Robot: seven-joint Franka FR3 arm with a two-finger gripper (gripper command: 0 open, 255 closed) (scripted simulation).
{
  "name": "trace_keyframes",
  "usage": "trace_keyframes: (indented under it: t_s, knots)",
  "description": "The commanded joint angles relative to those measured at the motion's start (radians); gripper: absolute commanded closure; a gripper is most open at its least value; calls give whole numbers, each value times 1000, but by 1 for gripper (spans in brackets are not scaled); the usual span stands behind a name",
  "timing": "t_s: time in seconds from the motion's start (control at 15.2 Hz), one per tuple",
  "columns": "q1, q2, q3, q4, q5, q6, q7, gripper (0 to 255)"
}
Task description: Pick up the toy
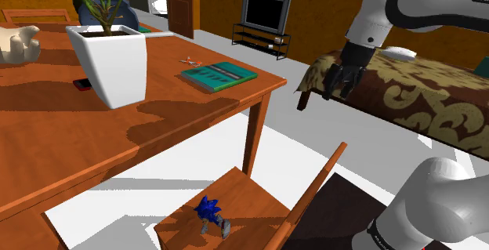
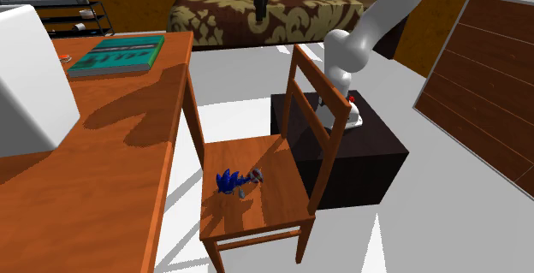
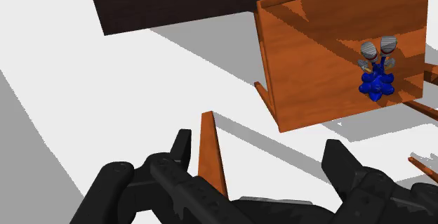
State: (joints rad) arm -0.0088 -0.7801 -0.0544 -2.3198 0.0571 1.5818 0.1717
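Toy (image 1: pixel 210 211) — a small blue figure with grey feet — lies on the seat of a wooden chair (image 1: pixel 255 200), near the seat's middle. The chair stands just beside a wooden table (image 1: pixel 63 143) that carries a white pot (image 1: pixel 110 62) and a green book (image 1: pixel 220 76). The black gripper (image 1: pixel 342 80) hangs high up, well apart from the toy, in front of a patterned bed (image 1: pixel 427 96) — its two fingers (image 3: pixel 181 147) stand apart, clasping nothing.
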Motion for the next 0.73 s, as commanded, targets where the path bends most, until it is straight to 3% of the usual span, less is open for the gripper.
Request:
trace_keyframes:
  t_s: [0.0,0.66]
  knots:
    - [0,0,0,0,0,0,0,0]
    - [83,102,107,-187,108,285,48,0]
